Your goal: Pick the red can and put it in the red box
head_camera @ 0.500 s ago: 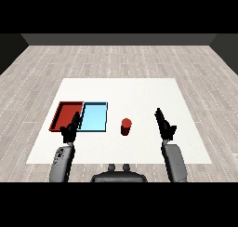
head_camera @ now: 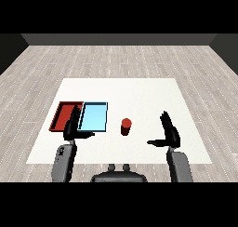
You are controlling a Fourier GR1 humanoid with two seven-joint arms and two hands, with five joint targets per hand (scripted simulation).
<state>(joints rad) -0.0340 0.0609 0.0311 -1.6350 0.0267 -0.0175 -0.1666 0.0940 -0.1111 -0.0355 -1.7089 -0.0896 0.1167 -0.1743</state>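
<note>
From my remote station, the head view looks down across the white table [head_camera: 139, 91], where the red can [head_camera: 126, 127] stands upright on the bare tabletop, just right of the two trays and touching neither hand. The red tray [head_camera: 61, 115] and the light blue tray [head_camera: 94, 116] lie side by side at the table's left, their long edges meeting. My right hand [head_camera: 169, 133] is raised to the right of the can, well apart from it, fingers straight and pointing away from me, thumb stretched out toward the can; it holds nothing. My left hand [head_camera: 72, 127] hangs over the near edge where the two trays meet, fingers extended and relaxed, thumb pointing right along the blue tray's front rim, also holding nothing. Both grey forearms rise from the lower corners of the view. Pale wood-plank flooring [head_camera: 116, 58] surrounds the table.
</note>
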